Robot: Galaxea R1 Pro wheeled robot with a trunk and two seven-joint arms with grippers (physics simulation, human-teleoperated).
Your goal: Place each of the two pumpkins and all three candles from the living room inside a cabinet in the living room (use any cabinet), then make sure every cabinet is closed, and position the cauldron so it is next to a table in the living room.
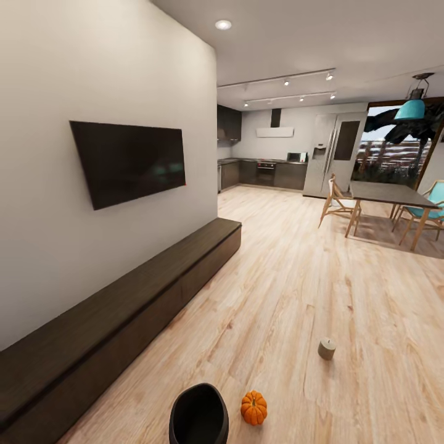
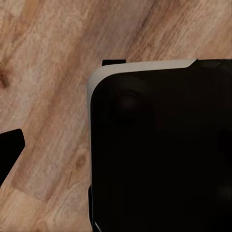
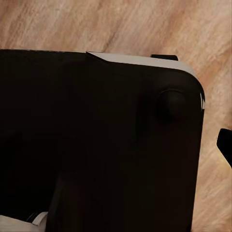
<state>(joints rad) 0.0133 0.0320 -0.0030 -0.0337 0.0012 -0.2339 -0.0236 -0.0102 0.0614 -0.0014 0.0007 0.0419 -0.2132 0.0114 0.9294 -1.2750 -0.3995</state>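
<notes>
**A:** What lies around the room from where you stand?

**B:** Along the pale plaster wall runs the long, low dark-brown wooden cabinet (image 1: 123, 308), flat-fronted and without handles, every front flush and shut. Above it hangs a black flat television (image 1: 129, 161). The pale wooden plank floor (image 1: 296, 277) stretches away to a dark kitchen with a tall steel-grey fridge (image 1: 330, 154).

**A:** And the task's things?

**B:** On the floor, near the bottom of the head view, sits a small orange ribbed pumpkin (image 1: 254, 407), slightly flattened, with a short stalk. Just beside it, on the cabinet side, stands a glossy black rounded cauldron (image 1: 198, 415), its open mouth facing up, cut off by the frame's lower edge. Further out on the planks, well apart from both, stands a short squat grey-brown candle (image 1: 327, 348), an upright cylinder.

**A:** Anything in the way between them and the cabinet?

**B:** Bare planks lie between the candle and the cabinet front. The cauldron stands between the pumpkin and the cabinet.

**A:** What else is over there?

**B:** At the far right a grey-topped dining surface on slim wooden legs (image 1: 391, 196), with light wooden chairs, some turquoise-seated (image 1: 431, 206), and a turquoise pendant lamp (image 1: 411, 108) above.

**A:** And the claws?

**B:** Both wrist views look down past a large matte black body with a pale rim, over wood grain. A dark tip shows at each picture's edge, but I cannot tell whether either claw is spread or pressed together.
</notes>
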